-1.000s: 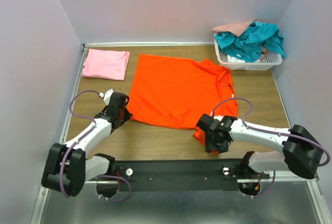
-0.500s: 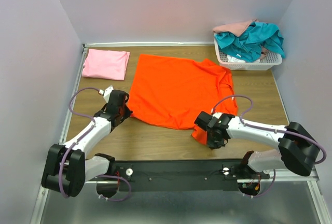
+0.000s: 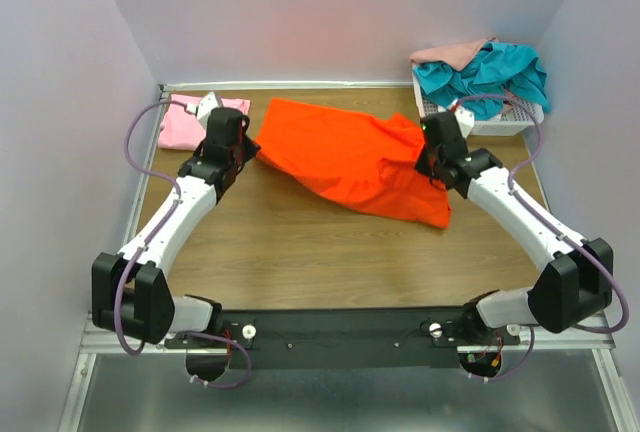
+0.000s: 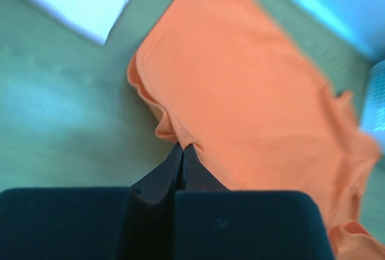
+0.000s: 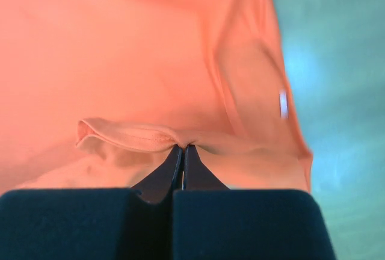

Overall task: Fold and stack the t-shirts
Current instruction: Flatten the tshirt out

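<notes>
- Shows a bright orange short-sleeved cloth t-shirt (image 3: pixel 350 157) being lifted over the far half of a brown wooden table (image 3: pixel 330 252), slanting from far left down toward the right.
- Differs sharply from half a second ago: then spread flat in the middle of the table, with both grippers low at its near hem; now with that hem carried up and over toward the far edge.
- Places the left gripper (image 3: pixel 246 150) at the shirt's far-left end, jaws pressed together on a pinch of orange hem.
- Places the right gripper (image 3: pixel 430 160) at the shirt's right end, jaws likewise clamped on a rolled orange edge.
- Suggests the shirt still being lifted, a first fold in half not yet made; letting go, smoothing and the later folds judged not yet done.
- Leaves a folded light pink t-shirt (image 3: pixel 180 124) in the far-left corner, just beside the left gripper.
- Leaves a teal t-shirt (image 3: pixel 480 72) and a peach-pink t-shirt (image 3: pixel 450 52) heaped in a white plastic mesh basket (image 3: pixel 500 124) at far right, unfolded.
- Carries no readable brand, label or writing anywhere; only a small white fleck (image 5: pixel 281 104) on the orange cloth, too blurred to identify.
</notes>
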### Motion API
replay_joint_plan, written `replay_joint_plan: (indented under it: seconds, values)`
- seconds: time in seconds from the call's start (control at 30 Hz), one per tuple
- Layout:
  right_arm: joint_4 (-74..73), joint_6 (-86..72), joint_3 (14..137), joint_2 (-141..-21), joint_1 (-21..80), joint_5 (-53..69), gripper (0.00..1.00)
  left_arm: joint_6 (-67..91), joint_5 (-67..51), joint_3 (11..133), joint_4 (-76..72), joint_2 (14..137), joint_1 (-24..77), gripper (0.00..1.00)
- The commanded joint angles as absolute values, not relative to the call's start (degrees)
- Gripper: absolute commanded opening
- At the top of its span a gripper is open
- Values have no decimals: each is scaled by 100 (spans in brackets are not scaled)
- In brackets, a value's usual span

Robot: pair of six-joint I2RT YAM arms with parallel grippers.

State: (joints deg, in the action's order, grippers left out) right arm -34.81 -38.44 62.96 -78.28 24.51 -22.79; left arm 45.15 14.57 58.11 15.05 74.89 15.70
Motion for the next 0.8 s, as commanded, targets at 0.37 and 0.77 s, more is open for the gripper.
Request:
replay_joint_plan:
  seconds: [0.37, 0.77]
  values:
    - [-3076, -1926, 9429, -6760, 2092, -2251, 0, 3788, 2065, 8699, 1986, 6321, 1529, 0]
    - [-3902, -1538, 11653, -6126, 2101, -387, 0, 3481, 528, 9641, 1960, 4791, 1529, 0]
